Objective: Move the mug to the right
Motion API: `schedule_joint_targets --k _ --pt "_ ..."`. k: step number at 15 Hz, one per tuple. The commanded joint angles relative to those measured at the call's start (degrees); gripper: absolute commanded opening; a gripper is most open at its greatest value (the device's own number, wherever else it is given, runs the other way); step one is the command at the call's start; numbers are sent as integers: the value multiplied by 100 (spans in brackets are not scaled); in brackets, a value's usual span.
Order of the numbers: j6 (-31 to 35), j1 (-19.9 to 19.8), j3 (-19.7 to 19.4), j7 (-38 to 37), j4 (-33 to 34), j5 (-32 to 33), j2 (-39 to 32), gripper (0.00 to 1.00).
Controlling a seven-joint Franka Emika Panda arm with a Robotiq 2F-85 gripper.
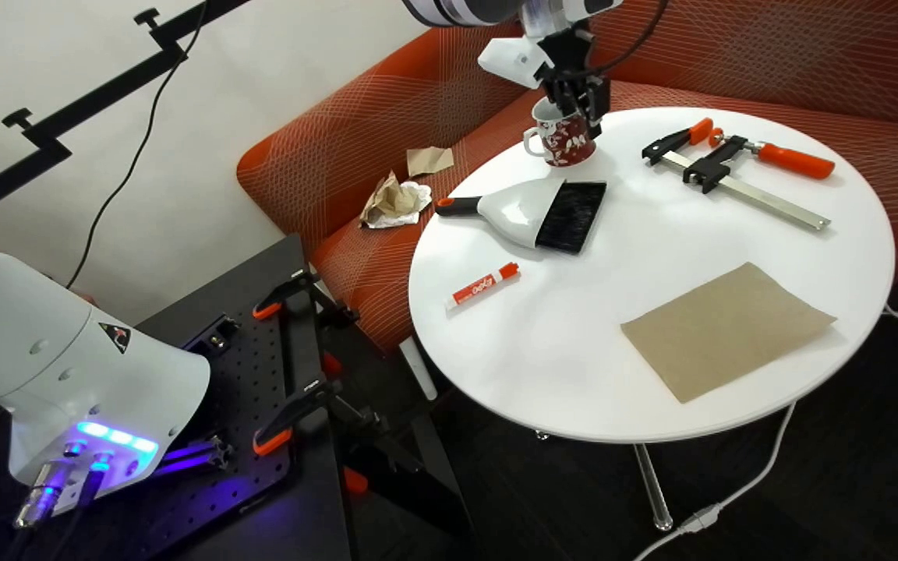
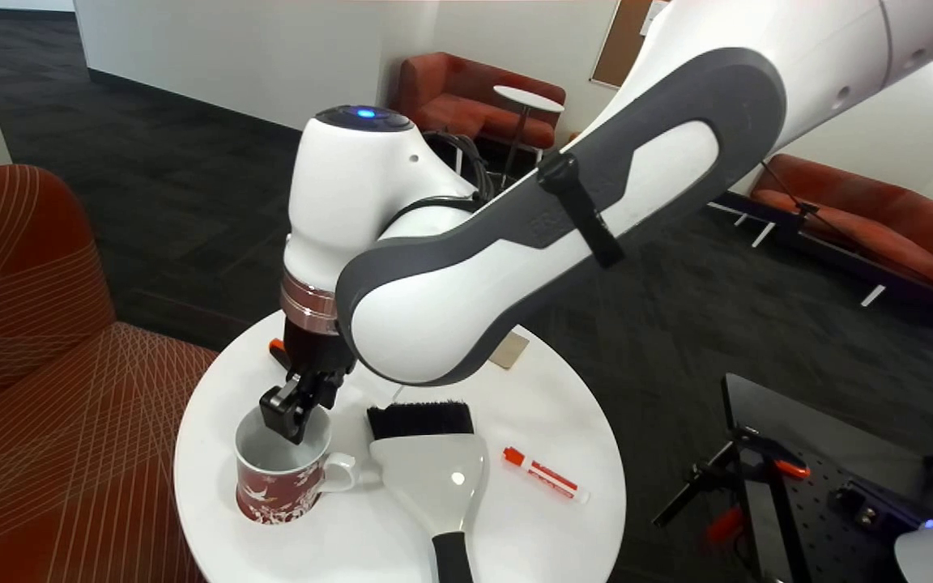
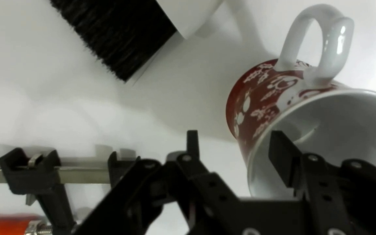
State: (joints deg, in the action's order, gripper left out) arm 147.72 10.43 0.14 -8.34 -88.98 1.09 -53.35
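Straddling the rim of the mug, your gripper hangs, fingers spread; squeeze off-center and you may tip the mug.

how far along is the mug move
Done: the gripper is at the mug, one finger over its opening, another outside. In hand: apparently lining up a grasp; the jaws stand open. Left, probably: closing, moving the mug right, releasing; it rests unheld on the table.
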Motion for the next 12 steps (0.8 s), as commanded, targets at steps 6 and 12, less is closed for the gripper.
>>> schedule_joint_targets --k 6,12 --pt "-721 -15 90 4 412 -23 -137 0" --pt "-527 -85 97 -151 147 -150 204 2"
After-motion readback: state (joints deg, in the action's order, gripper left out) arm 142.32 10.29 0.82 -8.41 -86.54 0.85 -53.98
